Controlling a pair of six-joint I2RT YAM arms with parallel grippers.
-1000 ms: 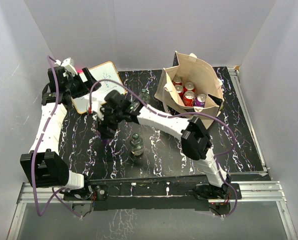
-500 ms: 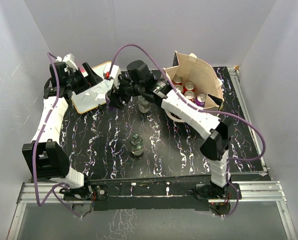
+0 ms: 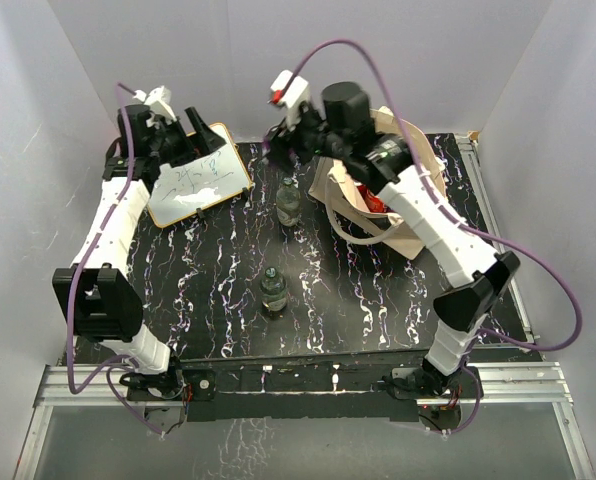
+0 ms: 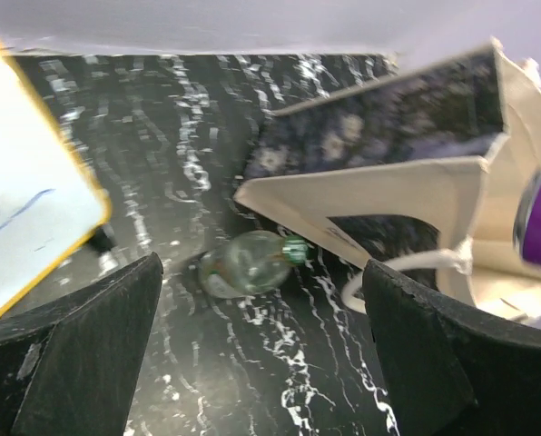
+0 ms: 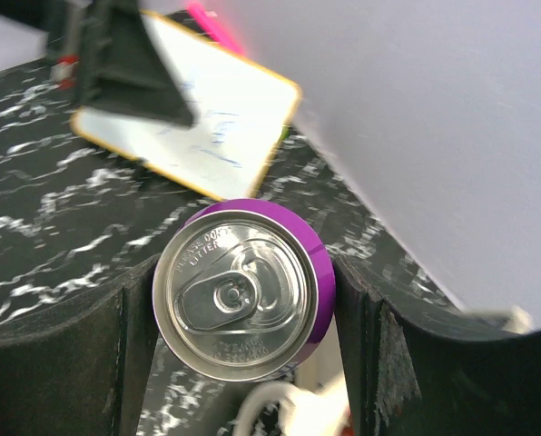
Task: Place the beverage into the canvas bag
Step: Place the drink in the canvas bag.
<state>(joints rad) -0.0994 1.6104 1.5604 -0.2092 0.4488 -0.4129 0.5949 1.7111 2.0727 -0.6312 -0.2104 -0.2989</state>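
Plain pale grey walls [image 3: 278,60] closed the space in on three sides, evenly lit; the tabletop [image 3: 198,290] was black, veined with white and faint purple like marble. An aluminium rail [image 3: 538,385] ran along its near edge; another lined its right side.

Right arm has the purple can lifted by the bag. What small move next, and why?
Probably swing the purple can sideways over the open top of the bag. The right gripper is shut on it, but from above it looks level with the bag's left rim, not yet over the opening.
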